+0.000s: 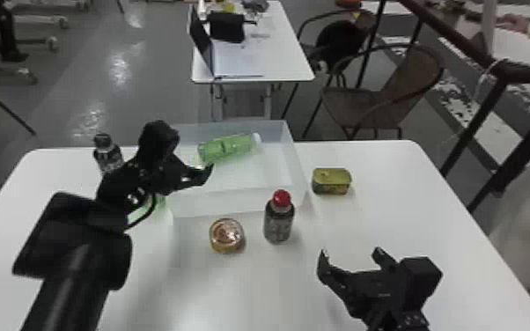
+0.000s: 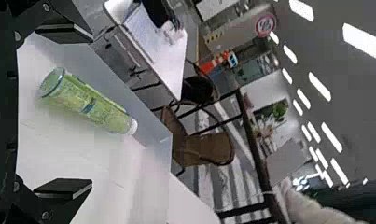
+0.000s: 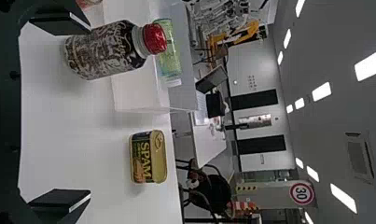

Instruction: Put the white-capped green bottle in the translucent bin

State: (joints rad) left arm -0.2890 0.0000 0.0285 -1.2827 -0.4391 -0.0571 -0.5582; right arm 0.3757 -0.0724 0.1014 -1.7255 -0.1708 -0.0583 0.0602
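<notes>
- The white-capped green bottle (image 1: 228, 147) lies on its side in the translucent bin (image 1: 237, 203), near the far wall, its cap toward the bin's right side in the head view.
- The left gripper (image 1: 199, 174) hangs over the left part of the bin, just beside the bottle's base and apart from it; its two black fingers stand wide, with nothing between them.
- The right gripper (image 1: 351, 253) is poised above the near right part of the white table (image 1: 409, 220), its fingers spread and its grasp empty.
- A dark bottle with a red cap (image 1: 279, 219) stands upright on the table, just in front of the bin toward its right corner.
- To its left in the head view, a round tin (image 1: 227, 236) sits near the bin's front wall.
- A yellow-topped rectangular can (image 1: 331, 181) rests on the table to the right of the bin, apart from it.
- A black-capped bottle (image 1: 108, 155) stands to the left of the bin, partly hidden by the left arm.
- A green object (image 1: 135, 215) peeks out behind that same arm, too covered to identify.
- Beyond, an open laptop (image 1: 201, 42) sits on a second white table (image 1: 288, 57), with chairs to its right.
</notes>
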